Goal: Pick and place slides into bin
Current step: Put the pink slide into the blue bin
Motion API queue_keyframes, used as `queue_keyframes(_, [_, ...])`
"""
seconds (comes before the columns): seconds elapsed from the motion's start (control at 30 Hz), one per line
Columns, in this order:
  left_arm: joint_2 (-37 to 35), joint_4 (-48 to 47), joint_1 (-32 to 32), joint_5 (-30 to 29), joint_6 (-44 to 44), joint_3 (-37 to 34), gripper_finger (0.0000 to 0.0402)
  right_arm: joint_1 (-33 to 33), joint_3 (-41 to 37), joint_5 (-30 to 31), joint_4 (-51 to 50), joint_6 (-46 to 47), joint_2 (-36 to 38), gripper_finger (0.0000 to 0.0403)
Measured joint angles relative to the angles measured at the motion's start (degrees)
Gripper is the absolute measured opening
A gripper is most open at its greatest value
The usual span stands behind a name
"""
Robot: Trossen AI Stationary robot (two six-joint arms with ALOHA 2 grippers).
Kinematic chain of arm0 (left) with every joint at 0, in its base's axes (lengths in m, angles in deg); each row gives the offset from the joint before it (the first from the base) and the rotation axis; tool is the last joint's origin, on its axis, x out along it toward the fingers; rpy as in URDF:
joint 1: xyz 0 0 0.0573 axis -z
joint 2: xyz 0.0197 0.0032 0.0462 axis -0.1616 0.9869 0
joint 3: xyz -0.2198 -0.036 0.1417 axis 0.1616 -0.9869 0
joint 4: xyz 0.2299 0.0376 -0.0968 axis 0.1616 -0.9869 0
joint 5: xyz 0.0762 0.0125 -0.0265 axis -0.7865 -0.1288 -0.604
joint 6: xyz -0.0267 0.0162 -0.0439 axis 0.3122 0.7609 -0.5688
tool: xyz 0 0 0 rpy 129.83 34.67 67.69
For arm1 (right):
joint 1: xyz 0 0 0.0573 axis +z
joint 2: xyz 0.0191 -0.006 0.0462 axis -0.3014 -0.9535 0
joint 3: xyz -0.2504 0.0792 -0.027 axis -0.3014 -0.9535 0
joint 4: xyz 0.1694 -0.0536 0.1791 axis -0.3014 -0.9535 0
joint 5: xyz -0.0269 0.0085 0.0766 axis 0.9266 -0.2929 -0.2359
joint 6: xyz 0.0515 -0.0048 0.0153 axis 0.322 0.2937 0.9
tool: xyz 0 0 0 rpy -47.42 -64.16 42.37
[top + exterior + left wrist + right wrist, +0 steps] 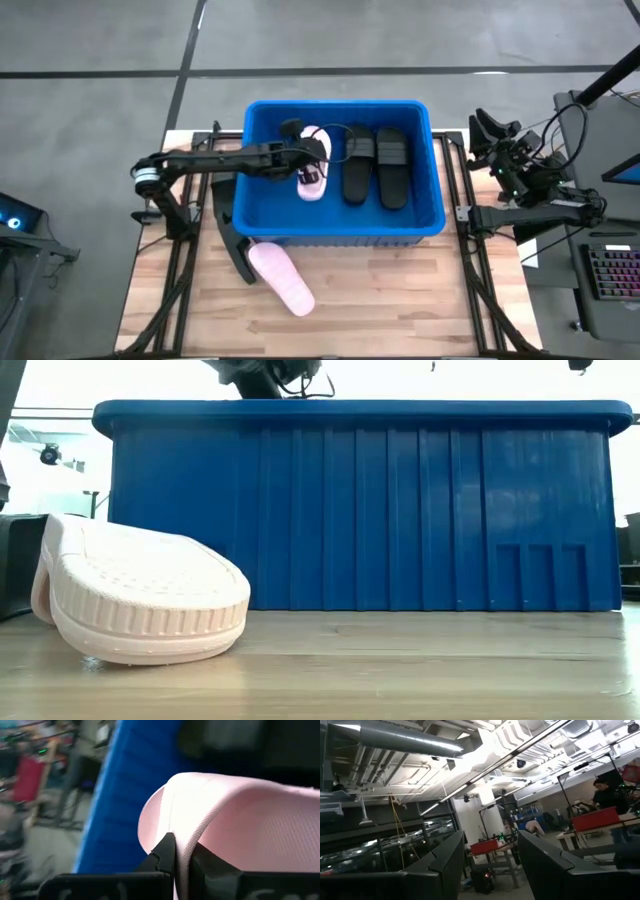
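A bright blue bin [420, 220] stands on the wooden table. Two black slides [376, 165] lie side by side inside it. My left gripper [312, 163] reaches over the bin's left wall and is shut on a light pink slide [312, 180] inside the bin. A second pink slide [282, 277] lies on the table in front of the bin; in the low view [140, 605] it rests sole-side toward the camera. My right gripper [487, 865] is open and empty, parked at the table's right edge [490, 135]. My left gripper pinches the pink slide's thin edge [182, 855] between its two fingers. The textured pink surface curves away above the fingers. The slide is inside the bin, over its left part; whether it rests on the bin's floor I cannot tell.
A black slide [228, 225] lies on the table by the bin's near left corner, beside the pink one. Bare wooden table [400, 300] spreads in front of the bin. Arm mounts and cables stand at both table sides.
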Motion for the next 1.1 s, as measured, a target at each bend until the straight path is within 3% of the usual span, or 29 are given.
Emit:
queue_keyframes(0.13, [-0.4, -0.1, 0.1, 8.8, -0.4, -0.6, 0.0, 0.0, 0.0, 0.0, 0.0, 0.0, 0.0, 0.0176])
queue_keyframes(0.47, [4.7, 0.3, -1.3, 9.3, -0.2, -0.7, 0.0, 0.0, 0.0, 1.1, 0.0, 0.0, 0.0, 0.0176])
queue_keyframes(0.67, [10.3, 5.7, -1.3, -3.4, 3.3, -0.7, 0.0, 0.0, 0.0, 1.0, -0.1, 0.0, 0.0, 0.0176])
queue_keyframes(1.1, [14.6, 15.7, -1.9, -3.0, 6.1, -0.7, 0.0, 0.0, 0.0, 0.9, 0.0, 0.0, 0.0, 0.0176])
